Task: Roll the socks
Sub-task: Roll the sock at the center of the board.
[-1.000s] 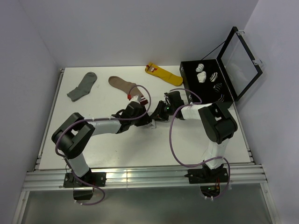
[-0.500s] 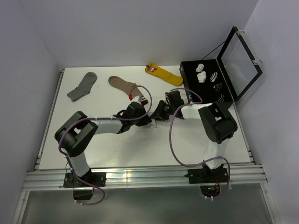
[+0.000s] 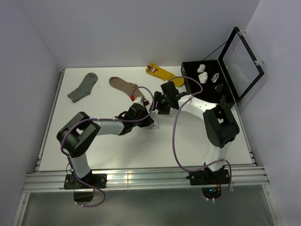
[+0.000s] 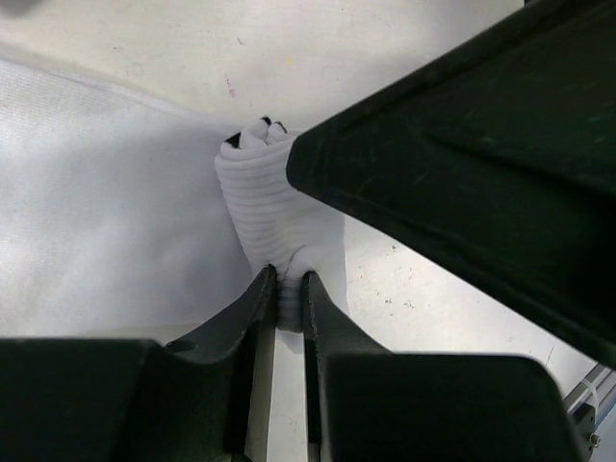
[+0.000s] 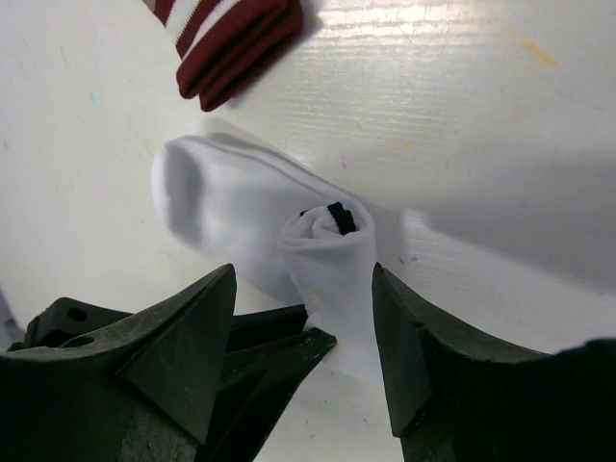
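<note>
While one end of the socks (image 5: 327,252) is wound into a tight roll with a dark stripe showing at its core, the rest of the white fabric lies flat and unrolled on the tabletop (image 3: 108,146), near the maroon-and-white cuff of the brown sock (image 3: 123,85). The left jaws stand narrow, pinching the ribbed end of the roll between them, as the left wrist view shows. The right jaws stand wide apart above the roll, one on each side of it, holding nothing. I judge the rolling roughly half done: the flat tail is left to wind in, and the bundle then probably belongs in the black box (image 3: 188,84), where several rolled socks (image 3: 209,77) sit. The grey sock (image 3: 83,87) and yellow sock (image 3: 164,74) lie apart near the far edge
</note>
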